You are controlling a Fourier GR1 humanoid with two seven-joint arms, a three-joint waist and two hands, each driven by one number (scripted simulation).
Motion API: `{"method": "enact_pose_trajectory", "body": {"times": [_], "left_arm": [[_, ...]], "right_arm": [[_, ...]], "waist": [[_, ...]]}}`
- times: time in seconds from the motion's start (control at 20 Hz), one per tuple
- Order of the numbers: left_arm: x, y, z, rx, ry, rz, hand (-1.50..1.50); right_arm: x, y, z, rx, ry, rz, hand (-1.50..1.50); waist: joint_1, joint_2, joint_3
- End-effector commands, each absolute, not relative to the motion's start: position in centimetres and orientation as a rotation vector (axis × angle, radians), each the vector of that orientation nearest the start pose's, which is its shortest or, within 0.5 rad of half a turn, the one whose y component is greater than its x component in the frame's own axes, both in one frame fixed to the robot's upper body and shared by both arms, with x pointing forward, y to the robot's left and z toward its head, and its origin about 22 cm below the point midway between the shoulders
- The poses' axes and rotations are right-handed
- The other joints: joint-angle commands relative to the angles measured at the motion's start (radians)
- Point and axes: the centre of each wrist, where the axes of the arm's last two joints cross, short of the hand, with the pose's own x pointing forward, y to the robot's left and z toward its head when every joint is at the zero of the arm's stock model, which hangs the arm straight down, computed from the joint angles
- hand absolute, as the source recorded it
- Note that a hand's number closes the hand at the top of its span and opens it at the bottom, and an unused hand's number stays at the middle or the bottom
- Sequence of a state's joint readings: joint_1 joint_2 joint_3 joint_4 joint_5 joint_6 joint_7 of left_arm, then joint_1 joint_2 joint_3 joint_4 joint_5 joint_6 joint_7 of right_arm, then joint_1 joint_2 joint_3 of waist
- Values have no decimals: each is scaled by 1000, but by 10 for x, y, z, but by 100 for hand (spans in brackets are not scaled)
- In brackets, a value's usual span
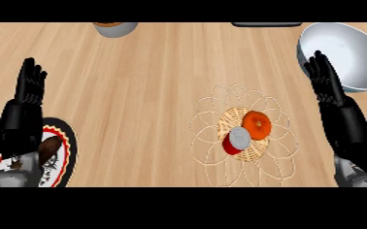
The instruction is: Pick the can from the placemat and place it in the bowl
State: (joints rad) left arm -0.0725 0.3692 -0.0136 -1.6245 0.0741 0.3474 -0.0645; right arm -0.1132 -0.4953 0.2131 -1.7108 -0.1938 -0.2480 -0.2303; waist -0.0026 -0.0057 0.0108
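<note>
Both my black hands, left [28, 89] and right [326, 85], rest open and empty, fingers straight. The small red can with its grey lid [236, 140] stands upright, I think, on the lacy woven placemat [243, 135] beside an orange fruit [257, 124]. Nothing grasped yet; next my right hand must reach in, close round it, then carry it to the white bowl [337, 48].

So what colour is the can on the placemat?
Red body with a grey top, seen in the head view.

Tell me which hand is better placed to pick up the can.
The right hand. It shows open at the right edge, nearer the can on the placemat and beside the bowl. The left hand rests far left.
</note>
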Motion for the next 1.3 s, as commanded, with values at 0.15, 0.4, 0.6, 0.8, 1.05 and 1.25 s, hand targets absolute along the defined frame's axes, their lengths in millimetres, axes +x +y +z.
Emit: {"method": "enact_pose_trajectory", "body": {"times": [0.15, 0.4, 0.6, 0.8, 1.05, 1.25], "left_arm": [[272, 253, 53, 254, -1721, -92, 0], [266, 236, 24, 122, -1607, -73, 0], [278, 227, 37, 70, -1596, -87, 0], [273, 212, 35, 84, -1598, -110, 0], [267, 210, 25, 78, -1601, -106, 0], [276, 218, 25, 65, -1588, -93, 0]], "right_arm": [[242, -217, 47, 77, -1690, 646, 150], [215, -199, 24, -293, -1794, 485, -150], [182, -167, 3, -46, -1929, 250, -150], [169, -161, 30, -127, -2063, 254, -150], [167, -198, 75, -359, -1957, 367, -150], [166, -193, 122, -384, -1851, 420, -150]], "waist": [[13, 15, -12], [-40, 4, -12], [-22, 6, -9], [-6, 4, -11], [-4, 4, -13], [-1, 5, -14]]}}
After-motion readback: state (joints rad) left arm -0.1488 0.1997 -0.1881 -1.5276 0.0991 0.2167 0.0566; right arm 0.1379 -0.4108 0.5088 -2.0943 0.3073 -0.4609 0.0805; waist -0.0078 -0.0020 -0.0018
